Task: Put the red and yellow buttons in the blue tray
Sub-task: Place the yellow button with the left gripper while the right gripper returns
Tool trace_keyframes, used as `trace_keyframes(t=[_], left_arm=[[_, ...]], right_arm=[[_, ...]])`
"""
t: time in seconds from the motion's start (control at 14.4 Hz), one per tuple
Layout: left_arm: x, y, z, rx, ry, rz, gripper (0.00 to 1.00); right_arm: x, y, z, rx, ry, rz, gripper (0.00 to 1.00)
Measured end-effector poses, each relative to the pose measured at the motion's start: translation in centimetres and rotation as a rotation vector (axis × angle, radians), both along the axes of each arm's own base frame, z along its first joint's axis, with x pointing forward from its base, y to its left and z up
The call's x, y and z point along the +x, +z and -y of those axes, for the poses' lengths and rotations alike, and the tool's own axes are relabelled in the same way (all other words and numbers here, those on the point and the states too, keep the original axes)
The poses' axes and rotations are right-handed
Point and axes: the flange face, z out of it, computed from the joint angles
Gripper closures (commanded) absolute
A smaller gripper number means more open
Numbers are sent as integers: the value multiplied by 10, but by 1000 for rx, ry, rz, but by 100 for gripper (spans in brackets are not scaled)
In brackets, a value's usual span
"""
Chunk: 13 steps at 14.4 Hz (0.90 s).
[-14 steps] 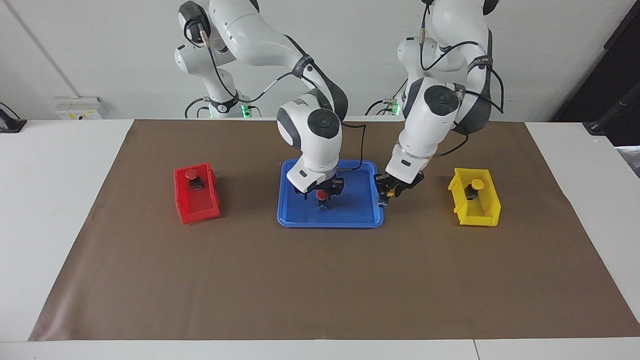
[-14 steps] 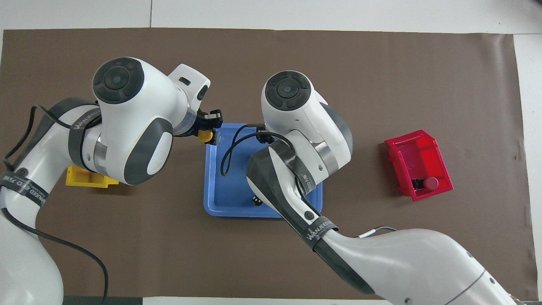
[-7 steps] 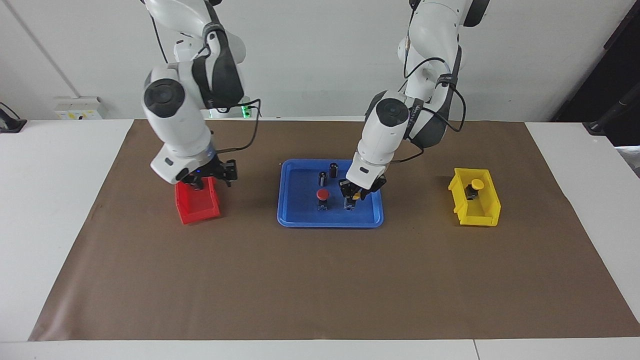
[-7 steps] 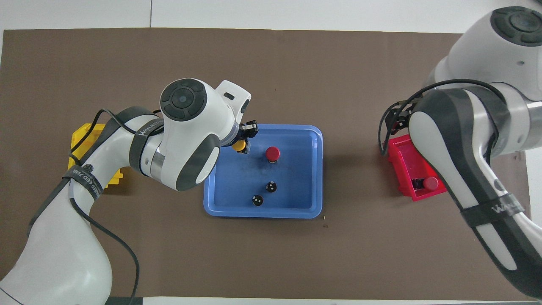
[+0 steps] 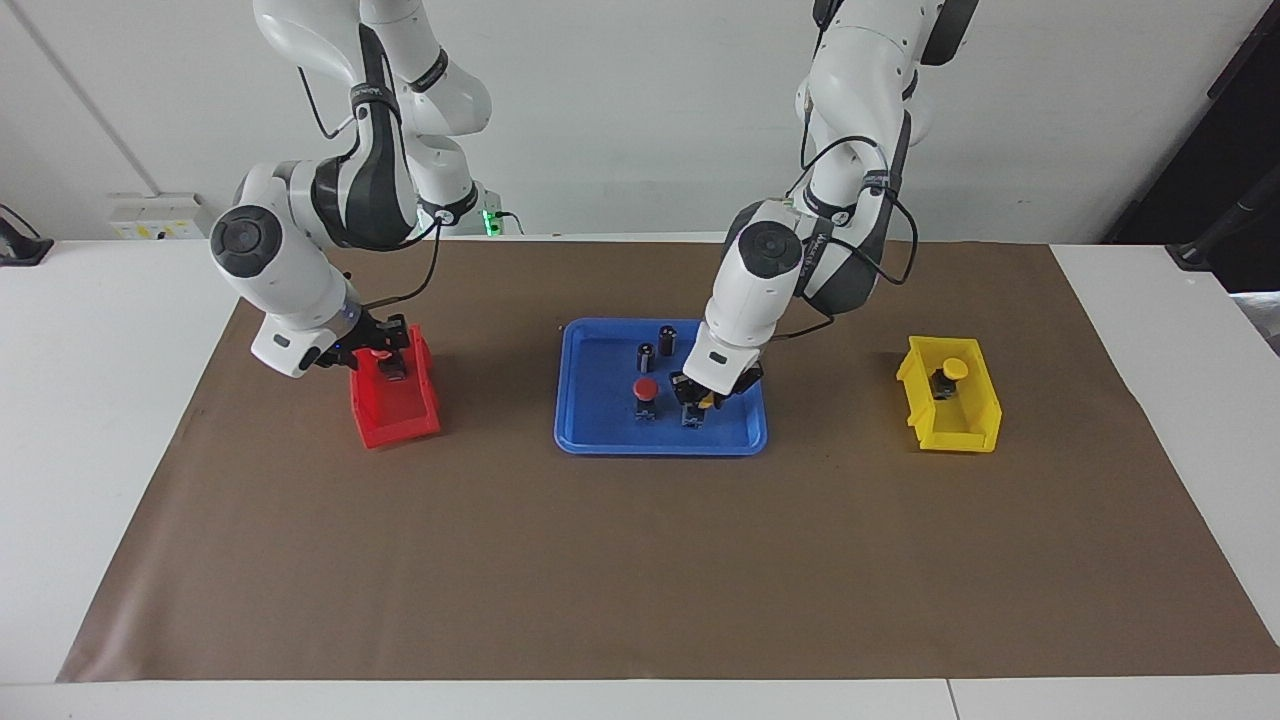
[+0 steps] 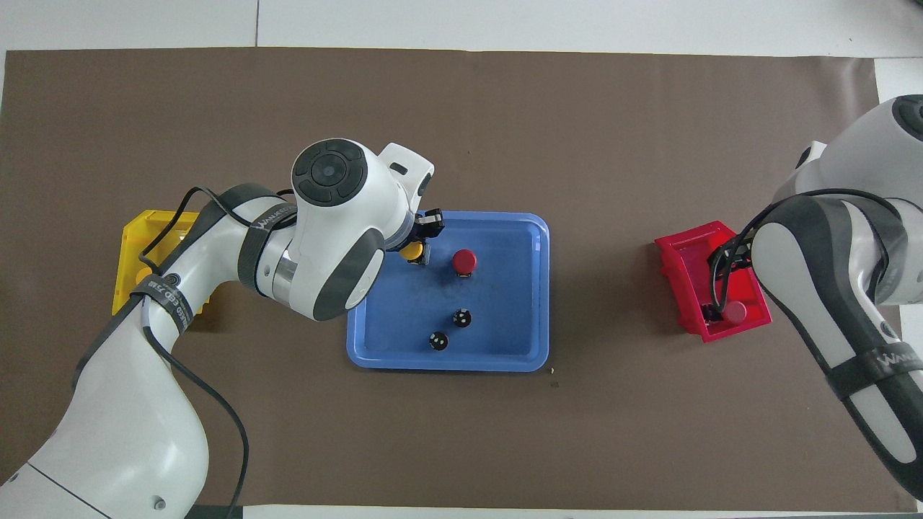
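Inside blue tray (image 5: pixel 580 425), two dark cylinders (image 5: pixel 655 345) stand.

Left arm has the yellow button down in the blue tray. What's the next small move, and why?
Probably open the left claw and lift clear: it is shut on the yellow button, which looks set on the blue tray floor beside the red button.

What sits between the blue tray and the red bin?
Nothing: in the overhead view only bare brown mat lies between the blue tray and the red bin.
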Motion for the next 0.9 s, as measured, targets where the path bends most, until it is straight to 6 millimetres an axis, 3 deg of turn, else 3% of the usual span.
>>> trace_keyframes(t=[0.21,0.35,0.42,0.9], left_arm=[[1,0,-1,1,3,0,80],[1,-1,-2,2,5,-1,59],[2,-2,-2,3,5,-2,53],[2,-3,-2,3,10,-2,48]], right_arm=[[-14,-14,-4,2,17,23,38],[-20,-23,-6,4,35,53,40],[-22,-27,-7,7,50,66,41],[-31,-35,0,13,88,76,44]])
